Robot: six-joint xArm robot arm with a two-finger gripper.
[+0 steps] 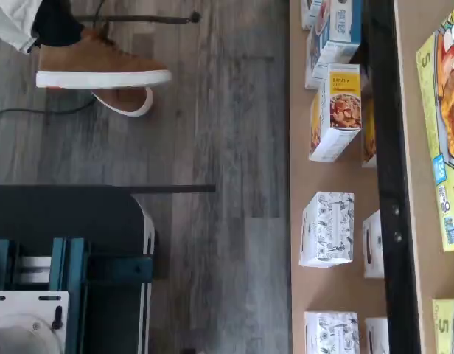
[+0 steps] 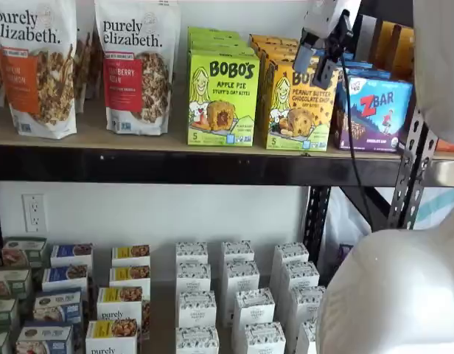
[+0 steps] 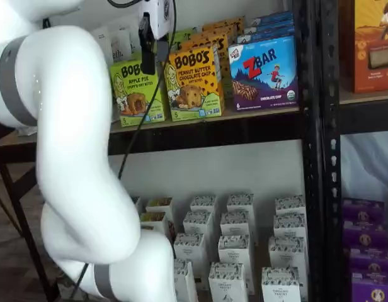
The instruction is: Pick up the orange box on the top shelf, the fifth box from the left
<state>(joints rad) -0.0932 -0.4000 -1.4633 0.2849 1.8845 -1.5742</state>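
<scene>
The orange box [image 2: 298,110] stands untouched on the top shelf [image 2: 212,166], between the lime-green Apple Pie box [image 2: 222,96] and the ZBar box [image 2: 373,112]. The gripper [image 2: 316,65] hangs before its upper right corner, fingers spread, holding nothing. Approach, grasp and lift remain.

orange box [image 2: 299,110] on top shelf [image 2: 175,166], between Apple Pie box [image 2: 222,96] left, ZBar box [image 2: 373,112] right
</scene>
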